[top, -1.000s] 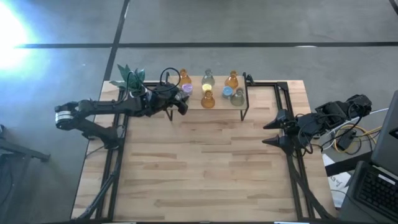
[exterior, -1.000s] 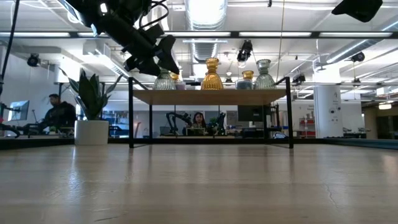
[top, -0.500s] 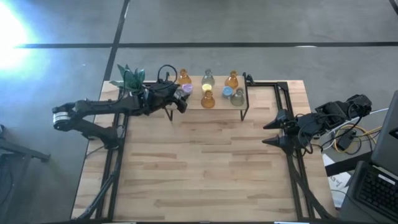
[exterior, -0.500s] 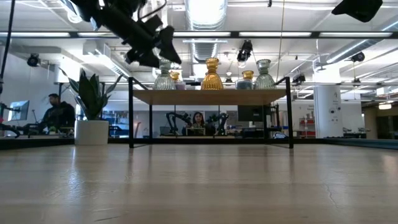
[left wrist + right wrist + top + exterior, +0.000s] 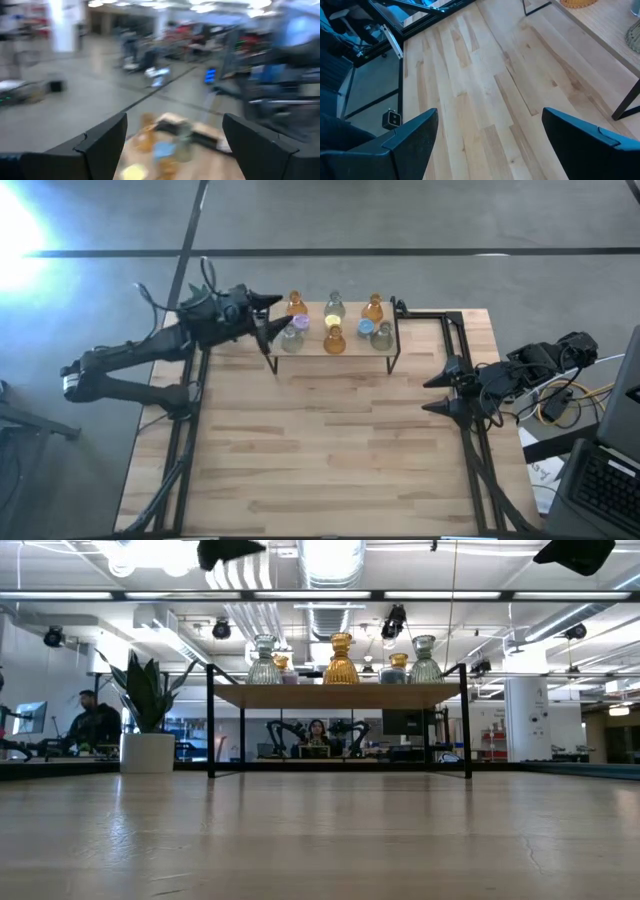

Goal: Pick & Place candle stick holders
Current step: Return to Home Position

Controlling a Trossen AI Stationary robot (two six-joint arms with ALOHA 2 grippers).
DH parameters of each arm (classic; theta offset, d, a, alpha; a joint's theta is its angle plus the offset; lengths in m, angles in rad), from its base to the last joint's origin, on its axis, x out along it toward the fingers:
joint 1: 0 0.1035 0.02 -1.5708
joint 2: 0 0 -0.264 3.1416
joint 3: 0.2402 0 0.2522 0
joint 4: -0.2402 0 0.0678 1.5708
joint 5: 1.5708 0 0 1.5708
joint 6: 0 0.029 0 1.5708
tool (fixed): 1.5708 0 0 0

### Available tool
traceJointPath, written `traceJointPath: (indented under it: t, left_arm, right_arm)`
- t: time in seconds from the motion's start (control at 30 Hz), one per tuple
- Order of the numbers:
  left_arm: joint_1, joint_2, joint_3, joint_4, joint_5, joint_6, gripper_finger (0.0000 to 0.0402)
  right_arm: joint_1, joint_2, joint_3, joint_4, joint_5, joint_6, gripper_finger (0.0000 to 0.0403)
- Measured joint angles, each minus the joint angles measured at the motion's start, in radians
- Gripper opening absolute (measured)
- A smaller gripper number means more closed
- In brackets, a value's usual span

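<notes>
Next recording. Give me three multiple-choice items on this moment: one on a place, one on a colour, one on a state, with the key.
1. Where do the candle stick holders stand?
A. on the shelf
B. on the floor
C. on a chair

2. What colour is the middle front holder in the low view?
A. red
B. amber
C. black

3. How is the left pincer?
A. shut on a holder
B. shut with nothing in it
C. open and empty

Key:
1 A: every holder in the high view stands on the shelf board.
2 B: its glass shows golden amber between grey-green neighbours.
3 C: the left wrist view shows its fingers wide apart with nothing between them. The right pincer waits, open, at the right edge of the table.
</notes>
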Motion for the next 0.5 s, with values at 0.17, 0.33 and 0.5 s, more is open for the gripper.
traceJointPath:
  t: [0.17,0.33,0.5]
  left_arm:
    - [0.0,-0.052,0.007,0.001,0.255,-0.003,0.0328]
    - [0.0,-0.083,0.006,0.0,0.328,-0.072,0.0324]
    - [0.0,-0.148,0.002,-0.112,0.376,-0.087,0.0323]
  right_arm:
    - [0.0,0.0,0.0,0.0,0.0,0.0,0.0353]
    - [0.0,0.0,0.0,0.0,0.0,0.0,0.0348]
    - [0.0,0.0,0.0,0.0,0.0,0.0,0.0346]
